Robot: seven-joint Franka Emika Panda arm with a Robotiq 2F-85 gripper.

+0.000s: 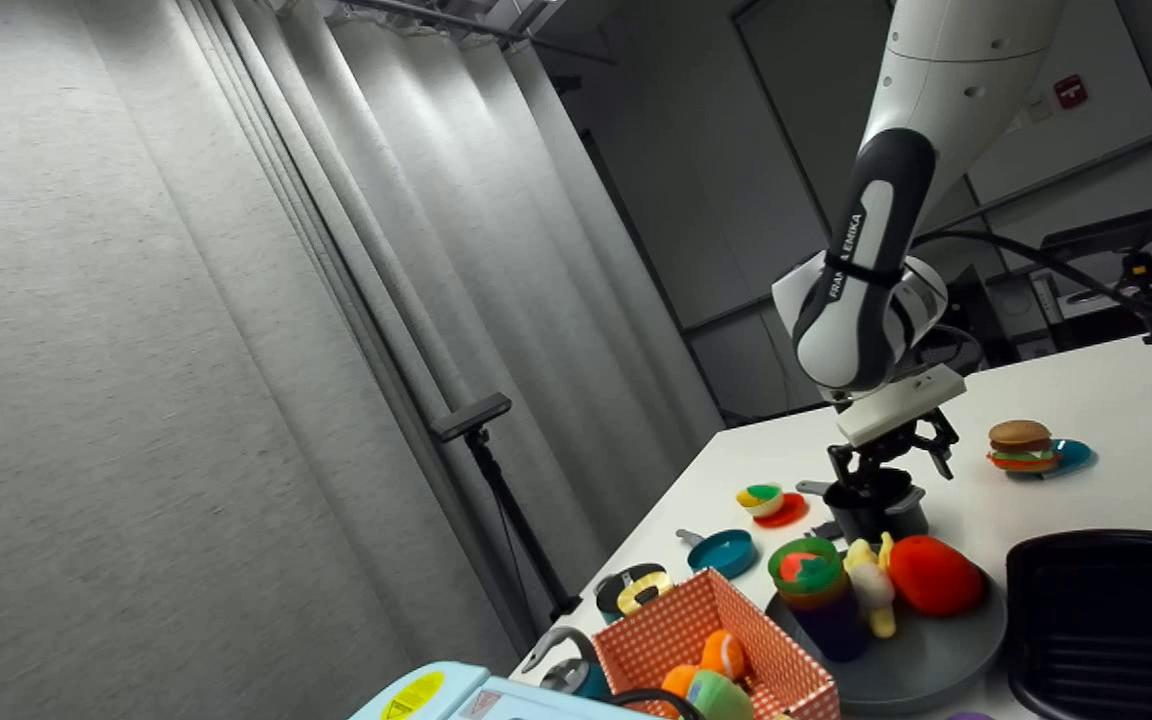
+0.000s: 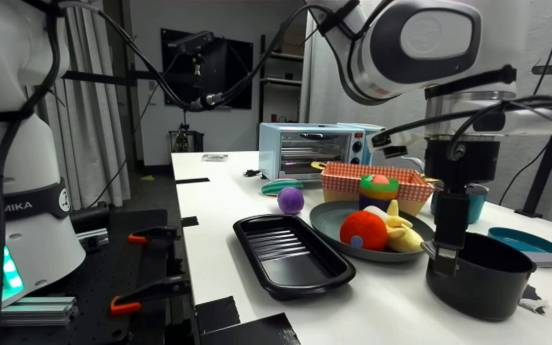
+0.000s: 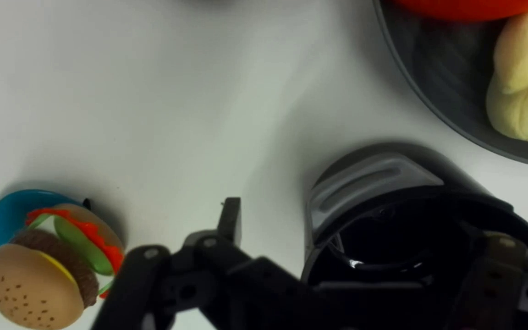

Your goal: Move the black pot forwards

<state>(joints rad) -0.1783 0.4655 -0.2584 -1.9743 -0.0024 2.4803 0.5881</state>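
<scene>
Gripper [image 3: 358,222]: jaws wide apart, empty.
Black pot [image 2: 477,292]: probably stiff, light, slippery.
Side grip [image 3: 371,181]: you should best take hold here.

in the wrist view the gripper [image 3: 365,230] hides part of the black pot [image 3: 410,224]; i can't tell whether they touch. in an exterior view the black tray [image 1: 1096,590] is cut off.

An exterior view, tilted, looks over the near basket [image 1: 658,625] toward the arm [image 1: 886,190]; an exterior view, level, faces the far oven [image 2: 312,151] past the close black pot [image 2: 477,292]. The wrist view looks down closely; all share pot and plate [image 2: 329,216].
</scene>
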